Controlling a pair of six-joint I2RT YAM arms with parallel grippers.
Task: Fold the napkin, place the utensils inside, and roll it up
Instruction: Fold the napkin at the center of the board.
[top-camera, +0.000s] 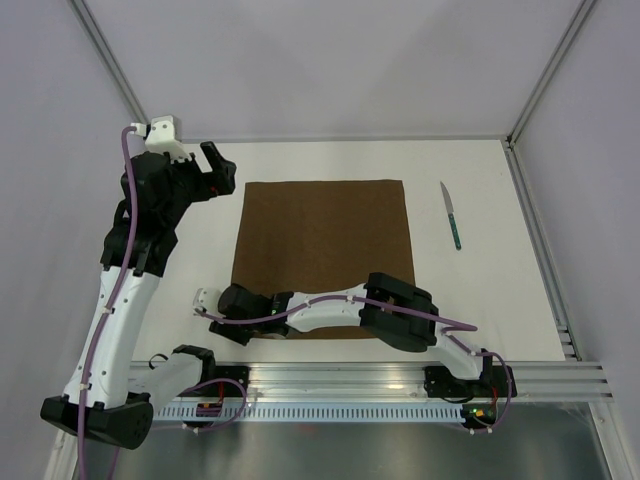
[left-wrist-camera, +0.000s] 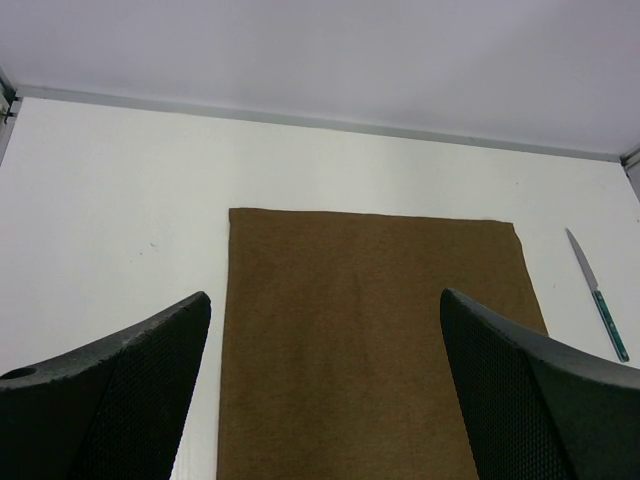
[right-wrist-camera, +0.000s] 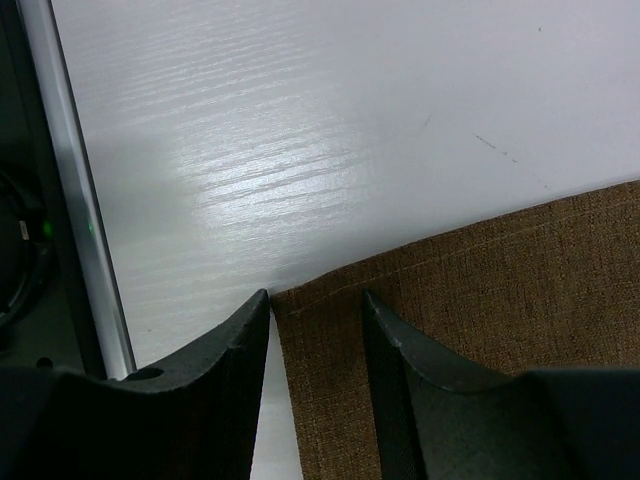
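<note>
Overhead, the napkin lies flat on the table, with the knife well apart to its right. From the left wrist, the left gripper gapes wide, holding nothing. From the right wrist, the right gripper is narrowly parted, its fingers straddling the napkin's corner.

No legible text, labels or numbers anywhere, apparently.
</note>
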